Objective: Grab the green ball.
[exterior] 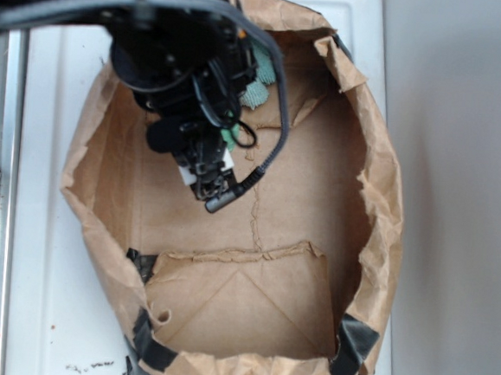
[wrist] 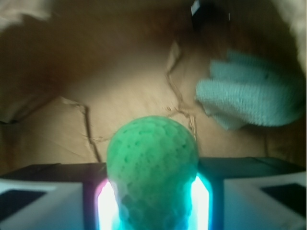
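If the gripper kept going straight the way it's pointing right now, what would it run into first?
The green ball, which already sits between the fingers of the gripper in the wrist view. Beyond it lies the brown paper floor of the bag. The teal cloth lies off to one side, apparently out of that line.

No text, label, brand, number or sign can be read anywhere in the exterior or the wrist view.
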`<state>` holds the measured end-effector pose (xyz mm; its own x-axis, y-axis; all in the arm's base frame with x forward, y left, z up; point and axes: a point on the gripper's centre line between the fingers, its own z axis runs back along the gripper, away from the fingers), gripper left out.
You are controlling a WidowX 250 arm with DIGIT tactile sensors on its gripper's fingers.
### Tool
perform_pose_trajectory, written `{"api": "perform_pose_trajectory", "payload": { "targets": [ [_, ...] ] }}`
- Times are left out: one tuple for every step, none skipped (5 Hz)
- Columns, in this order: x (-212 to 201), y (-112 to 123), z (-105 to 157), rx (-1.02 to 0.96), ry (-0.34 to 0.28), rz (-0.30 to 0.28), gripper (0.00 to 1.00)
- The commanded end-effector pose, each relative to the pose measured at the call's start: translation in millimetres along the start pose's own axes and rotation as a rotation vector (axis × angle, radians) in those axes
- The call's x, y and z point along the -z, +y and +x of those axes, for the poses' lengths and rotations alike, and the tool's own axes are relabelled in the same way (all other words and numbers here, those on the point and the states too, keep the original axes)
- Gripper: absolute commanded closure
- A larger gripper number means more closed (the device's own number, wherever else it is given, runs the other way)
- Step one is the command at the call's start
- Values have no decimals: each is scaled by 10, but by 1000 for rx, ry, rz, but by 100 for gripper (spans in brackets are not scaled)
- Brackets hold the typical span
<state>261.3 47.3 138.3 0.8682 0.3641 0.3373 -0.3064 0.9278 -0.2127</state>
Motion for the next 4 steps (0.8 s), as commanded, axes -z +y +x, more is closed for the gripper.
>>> {"api": "perform_pose_trajectory", "payload": {
  "targets": [
    [-375, -442, 29, 94, -28, 84, 100],
    [-450, -544, 148, 90, -6, 159, 100],
    [-449, -587, 208, 83, -14, 177, 100],
    [-411, -566, 219, 67, -18, 176, 100]
  ]
}}
